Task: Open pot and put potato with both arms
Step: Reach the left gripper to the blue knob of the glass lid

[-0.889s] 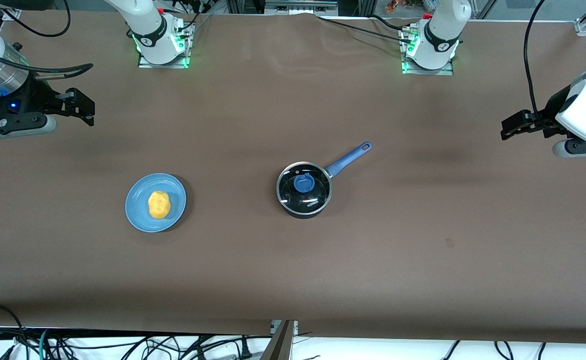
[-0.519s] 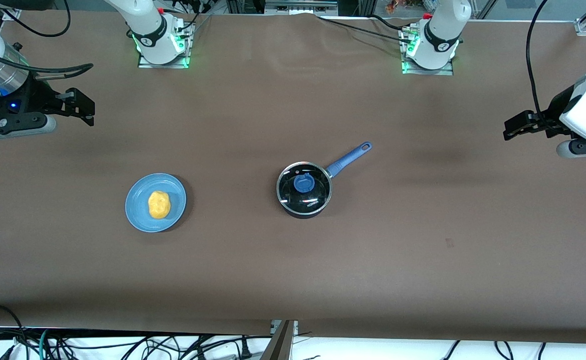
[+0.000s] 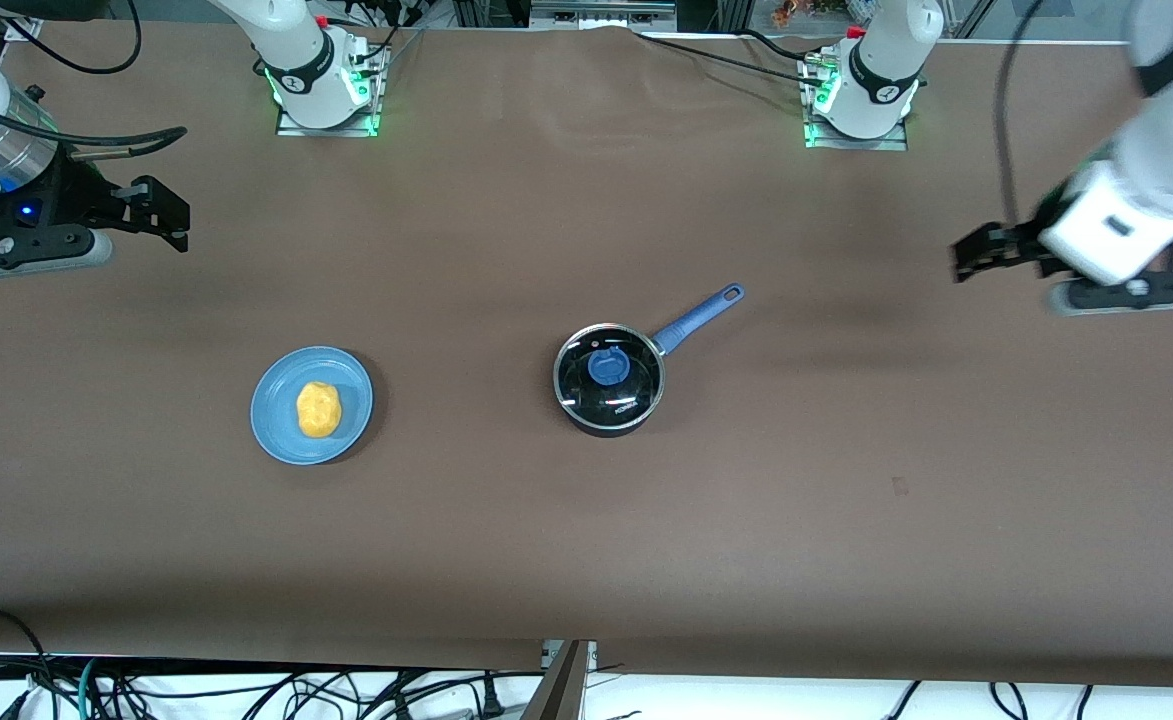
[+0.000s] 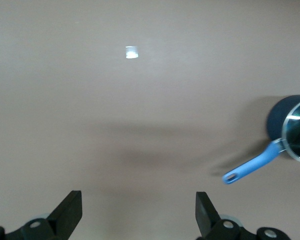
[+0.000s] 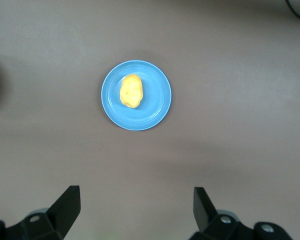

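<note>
Lidded saucepan at frame centre, potato on its plate, both grippers aloft with fingers spread wide.

The saucepan (image 3: 608,379), glass lid (image 3: 609,374) on, sits mid-frame; the potato (image 3: 318,409) lies on a blue plate (image 3: 281,432) at centre-left. The left gripper (image 3: 976,252) hangs over bare table at the right edge, and the right gripper (image 3: 161,212) at the upper-left edge.

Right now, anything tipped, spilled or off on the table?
Nothing stands out. The pot sits upright with its lid seated, and the potato lies on the plate. Left gripper and right gripper hang open over bare table.
</note>
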You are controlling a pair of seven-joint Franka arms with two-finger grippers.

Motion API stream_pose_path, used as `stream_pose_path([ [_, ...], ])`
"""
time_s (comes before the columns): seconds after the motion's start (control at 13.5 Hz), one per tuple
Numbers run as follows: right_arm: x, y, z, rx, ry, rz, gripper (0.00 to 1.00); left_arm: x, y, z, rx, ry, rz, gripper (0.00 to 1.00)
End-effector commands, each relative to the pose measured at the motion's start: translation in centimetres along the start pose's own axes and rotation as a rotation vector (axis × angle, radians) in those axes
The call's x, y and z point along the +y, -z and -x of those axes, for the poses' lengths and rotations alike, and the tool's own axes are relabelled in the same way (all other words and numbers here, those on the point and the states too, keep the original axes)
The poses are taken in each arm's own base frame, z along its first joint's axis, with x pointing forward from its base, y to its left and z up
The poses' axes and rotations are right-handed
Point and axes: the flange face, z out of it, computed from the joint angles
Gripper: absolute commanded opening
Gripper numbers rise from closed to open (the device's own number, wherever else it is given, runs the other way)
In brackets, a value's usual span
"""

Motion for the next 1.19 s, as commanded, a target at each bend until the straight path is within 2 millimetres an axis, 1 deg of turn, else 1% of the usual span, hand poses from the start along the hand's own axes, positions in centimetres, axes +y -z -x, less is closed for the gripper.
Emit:
stream_pose_path([
  [0.0,0.1,0.4,-0.1,-0.006,-0.008,0.011,1.0,7.7,-3.9,-0.5,0.024,0.077,0.016,1.0],
  [0.15,0.0,0.4,-0.1,-0.004,-0.006,0.011,1.0,11.9,-7.5,-1.2,0.014,0.077,0.054,1.0],
  [0.37,0.1,0.4,-0.1,-0.006,-0.008,0.011,1.0,17.5,-11.5,-1.0,0.009,0.026,0.089,1.0],
  [0.44,0.1,0.4,-0.1,-0.004,-0.008,0.011,1.0,19.6,-12.8,-1.1,0.007,0.044,0.098,1.0],
  [0.59,0.0,0.4,-0.1,-0.004,-0.008,0.011,1.0,24.5,-15.8,-1.0,0.03,0.096,0.094,1.0],
  [0.74,0.0,0.4,-0.1,-0.006,-0.015,0.011,1.0,28.2,-17.8,-1.2,0.047,0.116,0.09,1.0],
  [0.89,0.1,0.1,-0.1,-0.01,-0.019,0.012,1.0,31.1,-19.4,-1.1,0.056,0.097,0.086,1.0],
  [0.96,0.4,-0.5,-0.4,-0.021,-0.024,0.012,1.0,32.3,-19.9,-1.2,0.069,0.111,0.085,1.0],
  [1.04,0.6,-0.9,-0.9,-0.016,-0.019,0.011,1.0,33.3,-20.7,-1.5,0.087,0.117,0.075,1.0],
  [1.11,0.7,-2.0,-1.9,-0.008,-0.018,0.01,1.0,34.2,-21.5,-1.6,0.095,0.115,0.071,1.0],
])
